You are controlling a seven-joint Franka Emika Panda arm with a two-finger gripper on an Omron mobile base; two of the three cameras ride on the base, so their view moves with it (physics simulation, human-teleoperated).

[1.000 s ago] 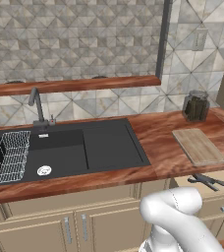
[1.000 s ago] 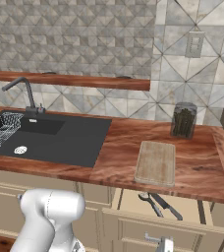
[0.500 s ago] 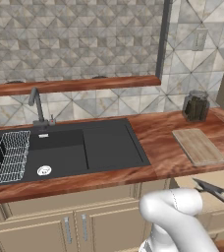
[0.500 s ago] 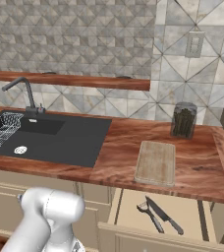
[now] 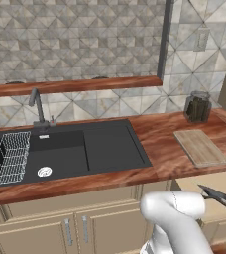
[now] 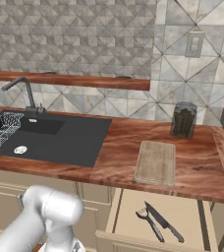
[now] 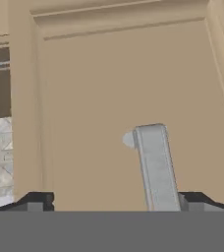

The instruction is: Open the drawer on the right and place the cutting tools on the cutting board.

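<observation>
The drawer (image 6: 133, 211) on the right stands pulled out below the countertop, its beige inside showing. In it lie the cutting tools: a slim dark knife (image 6: 165, 222) and a shorter dark utensil (image 6: 150, 221) beside it; the knife (image 5: 218, 196) also shows in the left base view. The light tan cutting board (image 6: 155, 162) (image 5: 200, 147) lies bare on the counter just behind the drawer. In the hand view my gripper (image 7: 116, 203) is open, close against the drawer's front panel (image 7: 109, 88). The silver bar handle (image 7: 155, 165) stands between the wide-apart fingertips, nearer the right one (image 7: 198, 200).
A dark glass jar (image 6: 183, 119) stands behind the board near the wall. The black sink (image 5: 65, 151), with a wire rack (image 5: 8, 158) and a faucet (image 5: 35, 104), takes the counter's left. Closed cabinet doors (image 5: 80, 228) run under the sink. My white arm (image 5: 174, 218) is low before the cabinets.
The drawer has slid out toward me from partly open to wide open, and both tools inside now show in full.
</observation>
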